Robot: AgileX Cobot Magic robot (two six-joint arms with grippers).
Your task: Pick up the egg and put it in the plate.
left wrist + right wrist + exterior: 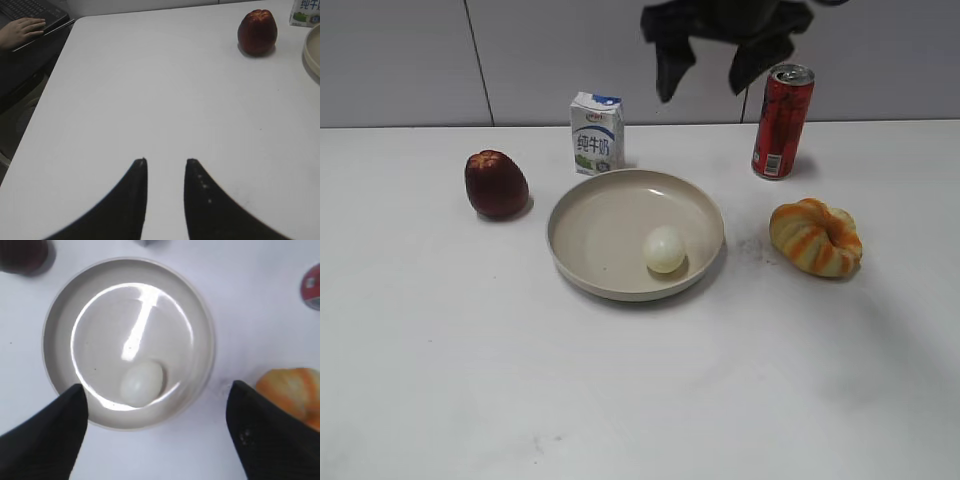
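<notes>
The pale egg [664, 249] lies inside the beige plate [580, 222], near its front right rim. In the right wrist view the egg [142, 384] rests in the plate [60, 320] below my right gripper [157, 387], which is wide open and empty, high above the plate. In the exterior view this gripper [705, 75] hangs at the top, over the back of the table. My left gripper [165, 161] is open and empty over bare table, far left of the plate's edge [312, 57].
A dark red apple [496, 184] sits left of the plate, a milk carton [596, 133] behind it, a red can [782, 122] at the back right, and an orange-striped bread [816, 237] to the right. A person's hand on a laptop [22, 30] is off the table's left edge.
</notes>
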